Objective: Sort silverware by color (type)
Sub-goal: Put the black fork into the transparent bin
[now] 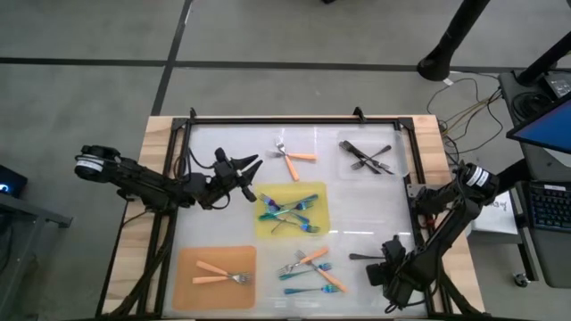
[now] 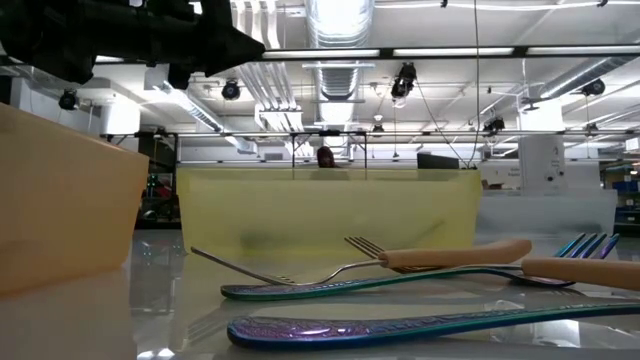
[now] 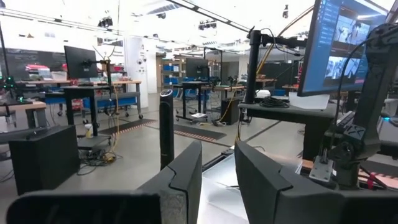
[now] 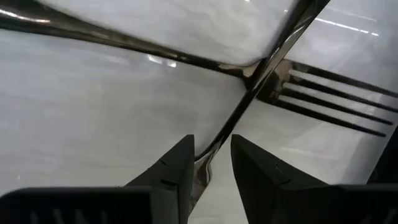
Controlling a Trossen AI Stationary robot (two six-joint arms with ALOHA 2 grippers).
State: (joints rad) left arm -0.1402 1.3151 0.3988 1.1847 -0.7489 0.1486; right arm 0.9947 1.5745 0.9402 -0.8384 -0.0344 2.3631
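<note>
the right claw (image 1: 385, 267) is sitting low over the near right part of the white tabletop (image 1: 223, 227), with a dark fork (image 1: 361, 257) lying just beside it. in the right wrist view its two fingers (image 4: 171, 168) are standing a little apart with a slim dark fork handle (image 4: 214, 146) running into the gap between them; whether they are actually pinching it i cannot tell. the tines of another dark fork (image 4: 336, 99) are lying close by on the white surface.

the left claw (image 1: 246, 174) is hovering over the left middle of the tabletop, fingers partly open and holding nothing, pointing toward the far right.

the blue-teal forks (image 1: 287, 212) are lying heaped in the yellow bin. two orange-handled forks (image 1: 219, 273) are resting in the orange bin (image 1: 187, 290). another orange-handled pair (image 1: 293, 157) is lying at the far middle, and crossed dark forks (image 1: 366, 157) are sitting at the far right. a mixed cluster (image 1: 310, 269) of teal and orange-handled forks is lying at the near middle.
</note>
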